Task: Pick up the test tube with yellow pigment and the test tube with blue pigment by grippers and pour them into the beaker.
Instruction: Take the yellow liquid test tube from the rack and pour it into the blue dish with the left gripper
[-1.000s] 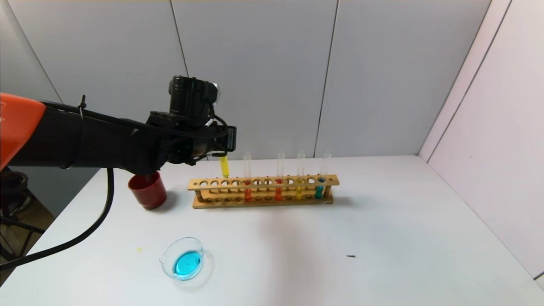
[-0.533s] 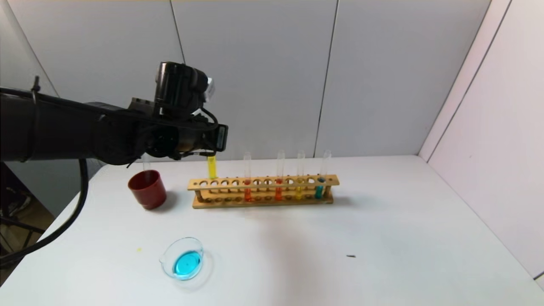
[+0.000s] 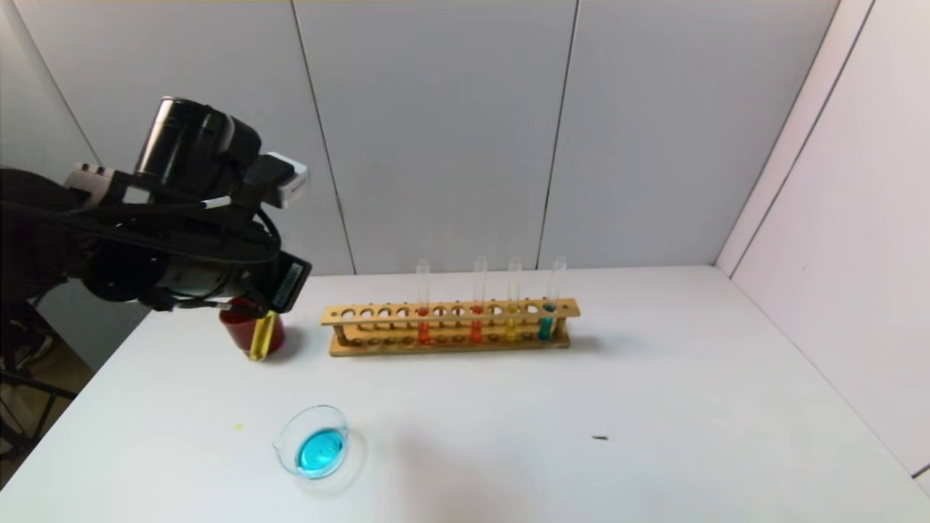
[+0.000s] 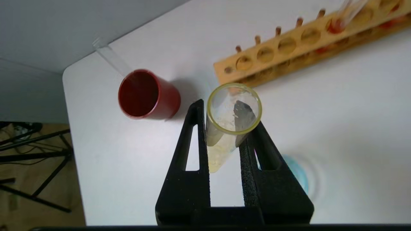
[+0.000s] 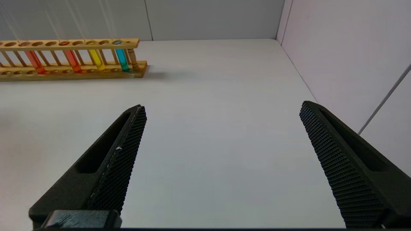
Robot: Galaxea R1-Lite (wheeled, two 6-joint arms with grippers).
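Head view: carry step, judged. Left gripper [image 3: 265,309] mid left of frame, pinching test tube with yellow pigment [image 3: 261,336], tube hanging in front of red cup [image 3: 240,330]. Beaker [image 3: 314,441] lower left, blue liquid inside. Next calls for bringing tube over beaker, then tipping. Test tube with blue pigment [image 3: 546,319] in rack [image 3: 450,327], centre.

Left wrist view: fingers [image 4: 199,134] pressed on tube sides, open mouth facing camera.

Right wrist view: right gripper [image 5: 221,138] spread wide, holding nothing, over bare table [image 5: 218,96].
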